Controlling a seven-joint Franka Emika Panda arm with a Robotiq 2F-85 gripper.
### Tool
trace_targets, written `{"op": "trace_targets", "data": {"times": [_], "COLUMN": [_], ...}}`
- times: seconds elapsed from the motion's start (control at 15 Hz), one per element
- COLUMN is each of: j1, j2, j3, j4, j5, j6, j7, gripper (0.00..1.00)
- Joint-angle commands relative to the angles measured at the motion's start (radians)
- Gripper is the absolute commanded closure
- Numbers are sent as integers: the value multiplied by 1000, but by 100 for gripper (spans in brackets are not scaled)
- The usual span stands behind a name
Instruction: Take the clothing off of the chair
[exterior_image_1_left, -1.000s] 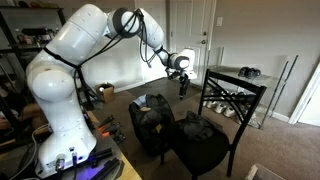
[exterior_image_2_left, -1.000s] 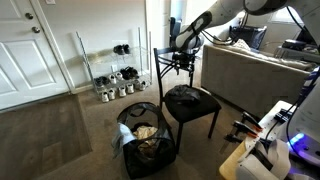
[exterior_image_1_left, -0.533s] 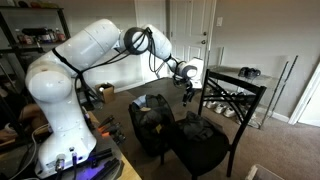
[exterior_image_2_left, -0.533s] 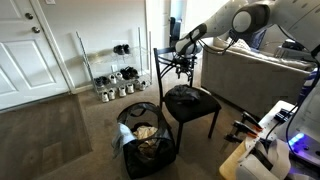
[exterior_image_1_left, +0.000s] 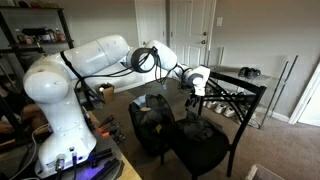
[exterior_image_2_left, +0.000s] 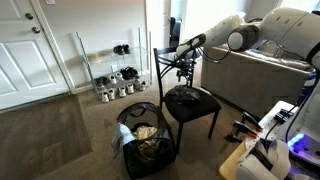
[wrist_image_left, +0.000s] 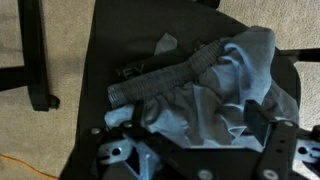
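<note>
Clothing (wrist_image_left: 205, 95) is a crumpled grey-blue heap on the dark chair (wrist_image_left: 115, 40) seat. In the wrist view it sits toward 3 o'clock, with a waistband strip poking out toward 9 o'clock. The gripper (wrist_image_left: 190, 125) hangs right over it with its fingers spread wide and nothing pinched; can't tell if it's touching the fabric. In an exterior view, a bag (exterior_image_2_left: 143, 145) sits on the floor just beside the chair, at about 7 o'clock from it.
</note>
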Motion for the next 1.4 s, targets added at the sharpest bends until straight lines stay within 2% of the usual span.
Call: {"op": "trace_targets", "data": {"times": [0.0, 0.47, 0.8, 1.13, 1.27, 1.33], "j1": [-4, -7, -20, -35, -46, -50], "j2": [9, 19, 112, 222, 192, 201], "j3": [9, 16, 53, 44, 53, 55], "j4": [20, 46, 91, 138, 57, 61], "j5": [0, 0, 34, 35, 31, 31], "j6": [-11, -21, 143, 288, 357, 375], "j7": [0, 0, -2, 30, 23, 21], "gripper": [0, 0, 0, 0, 0, 0]}}
